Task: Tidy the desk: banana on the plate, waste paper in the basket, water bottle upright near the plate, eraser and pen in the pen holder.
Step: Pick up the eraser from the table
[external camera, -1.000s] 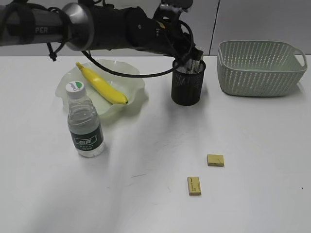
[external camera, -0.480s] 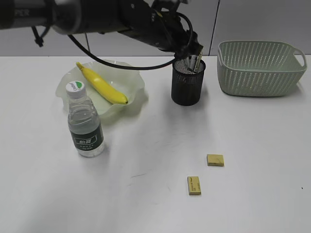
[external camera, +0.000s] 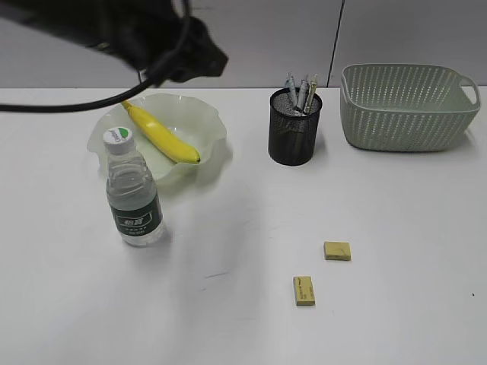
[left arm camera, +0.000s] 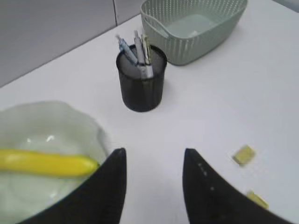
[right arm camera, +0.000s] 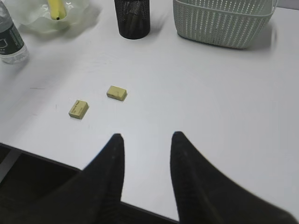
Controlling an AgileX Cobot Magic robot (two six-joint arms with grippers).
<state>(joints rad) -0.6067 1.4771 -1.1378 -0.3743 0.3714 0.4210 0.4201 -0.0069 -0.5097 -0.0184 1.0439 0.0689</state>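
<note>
Eraser pair: rear eraser [external camera: 337,251] and front eraser [external camera: 304,290]. Small pale-yellow rectangular blocks, flat-faced, front one bearing a faint printed strip. Lay flat on the bare desk [external camera: 396,228] toward its front edge, right of centre, near each other but not touching, well apart from the pen holder [external camera: 294,133].

Pen holder: black mesh cup, upright near the back edge, pens [external camera: 302,91] already standing in it. Banana [external camera: 160,131] on the plate [external camera: 217,125], water bottle [external camera: 133,198] upright just beside the plate, basket [external camera: 407,114] at the back right corner.

Left end effector [left arm camera: 152,156]: fingers apart, nothing held, poised high between plate and holder. Right end effector [right arm camera: 145,138]: fingers apart, empty, above the front edge, both erasers ahead of it.

Step judged in hand: erasers into the holder. Advised: take one block at a time, across its narrow sides, fingers lowered right to the desk surface; lift clear of the holder's rim; release beside the pens, not onto them, lest the cup tip.
</note>
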